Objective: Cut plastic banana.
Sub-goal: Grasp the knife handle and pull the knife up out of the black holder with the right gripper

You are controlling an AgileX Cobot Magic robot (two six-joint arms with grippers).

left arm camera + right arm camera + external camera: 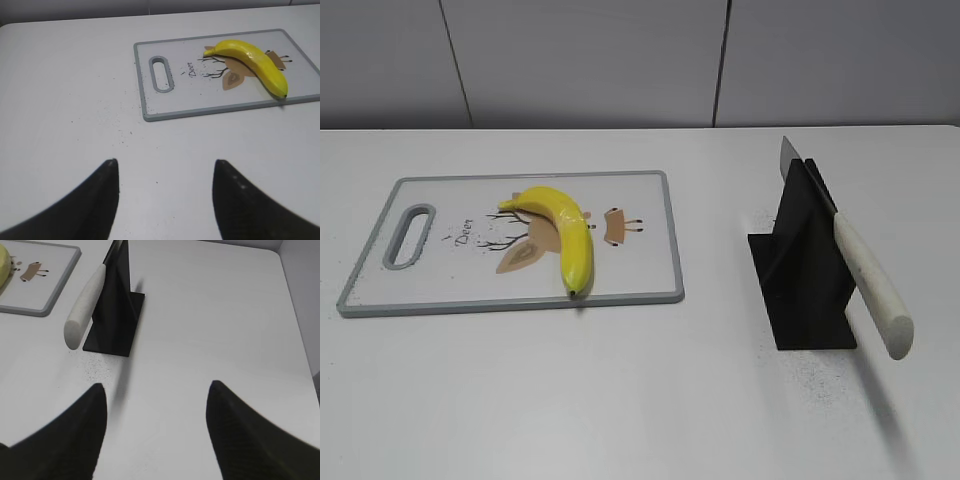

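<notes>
Both grippers, left [165, 192] and right [156, 427], spread wide, empty. Knife [865, 280] parked in stand [800, 270], handle out for grabbing; banana [565, 230] on board [380, 290].

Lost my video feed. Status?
Left claw and right claw open, empty. Plastic banana uncut on cutting board. Knife in stand. Nothing blocking.

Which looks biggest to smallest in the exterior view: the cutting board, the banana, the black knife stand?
1. Cutting board, clearly the largest.
2. Black knife stand.
3. Plastic banana, though the stand and banana look close, so that order is unsure.
</notes>
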